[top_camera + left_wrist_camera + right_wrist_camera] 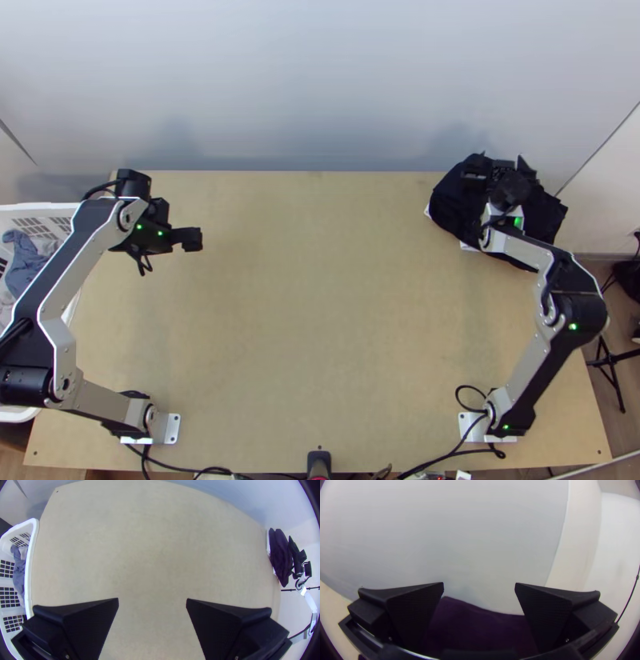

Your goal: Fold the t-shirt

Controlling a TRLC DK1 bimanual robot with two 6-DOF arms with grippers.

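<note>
Left gripper (174, 231): over the left part of the table (320, 320), towards the wall (320, 88). Fingers (96, 620) spread wide, nothing between them; bare wood lies ahead of and below their tips.

Right gripper (502, 166): well apart from the left one, above the dark cloth (454, 200). Fingers (416, 610) spread wide too, gap between the tips empty, no grip on anything. Cannot tell whether it touches the fabric.

Dark cloth: under the right gripper and out to both sides of it, at the table's corner by the wall. Lies folded into a compact, roughly four-sided packet, surface mostly smooth; number of folds cannot be told. A white layer (468, 247) sticks out from beneath, on the side nearer the arms' bases and on the side towards the left gripper.

White basket (29, 563): beside the table, on the left gripper's outer side. Grey-blue cloth (19, 570) bunched inside, with paler fabric (23, 552) against it. Which of these pieces is the t-shirt cannot be told; the dark one is nearest a gripper.
</note>
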